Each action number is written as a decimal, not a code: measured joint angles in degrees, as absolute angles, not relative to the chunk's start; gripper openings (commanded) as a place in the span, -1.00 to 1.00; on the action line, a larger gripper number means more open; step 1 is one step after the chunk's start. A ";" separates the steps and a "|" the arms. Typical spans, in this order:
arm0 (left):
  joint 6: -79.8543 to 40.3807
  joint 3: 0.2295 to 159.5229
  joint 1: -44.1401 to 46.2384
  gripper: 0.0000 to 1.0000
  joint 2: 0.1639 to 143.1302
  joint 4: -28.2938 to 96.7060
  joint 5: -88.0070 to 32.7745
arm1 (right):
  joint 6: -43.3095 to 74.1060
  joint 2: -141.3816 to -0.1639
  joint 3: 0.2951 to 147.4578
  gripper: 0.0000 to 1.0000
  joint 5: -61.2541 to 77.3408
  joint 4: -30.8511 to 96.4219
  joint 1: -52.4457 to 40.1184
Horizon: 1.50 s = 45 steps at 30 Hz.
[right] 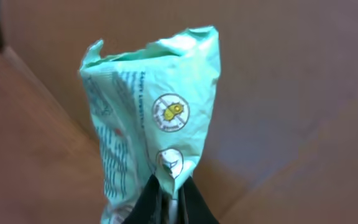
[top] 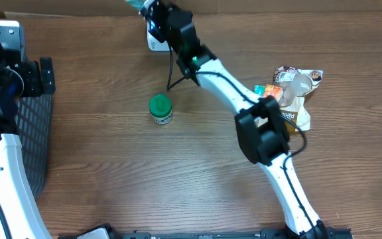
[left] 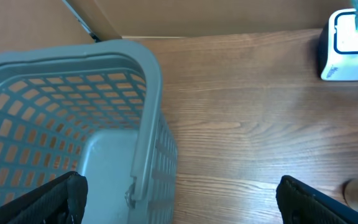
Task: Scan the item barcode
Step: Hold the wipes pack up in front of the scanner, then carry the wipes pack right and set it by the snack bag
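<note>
At the left edge of the worktop [top: 111, 179] the left hand [left: 180, 198] hangs wide open by the grey basket [left: 149, 93]; at the far edge, by the white scanner [left: 347, 62], the right hand [right: 169, 202] is clamped on the lower end of a mint-green packet [right: 154, 106]. It looks light, thin and crinkly, likely to flop, so a pinch on that flat end suits it. Fine print and two round marks show, no barcode.
</note>
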State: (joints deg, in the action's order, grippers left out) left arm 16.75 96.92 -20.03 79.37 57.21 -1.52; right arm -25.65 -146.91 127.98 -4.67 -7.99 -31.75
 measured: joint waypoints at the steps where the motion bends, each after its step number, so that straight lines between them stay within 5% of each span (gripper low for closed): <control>1: 16.75 96.92 -20.03 0.99 79.37 57.21 -1.52 | -23.20 -145.05 127.96 -0.92 -4.62 -3.79 -31.68; 10: 16.78 96.92 -20.03 0.99 79.37 57.21 -1.54 | 3.42 -118.10 128.31 -0.92 -3.75 47.92 -29.06; 18: 16.75 96.92 -20.03 0.99 79.42 57.23 -1.54 | 18.00 -105.71 129.10 -0.92 -4.23 84.31 -13.47; 32: 16.75 96.92 -20.03 0.99 79.42 57.23 -1.54 | 15.64 -112.22 99.04 -0.91 -3.99 69.32 3.86; 42: 16.75 96.92 -20.03 0.99 79.42 57.23 -1.52 | 10.31 -112.99 96.92 -0.21 -0.89 67.33 4.40; 45: 16.75 96.92 -20.03 0.99 79.42 57.23 -1.52 | 8.91 -112.99 97.21 -0.14 -0.34 70.02 4.40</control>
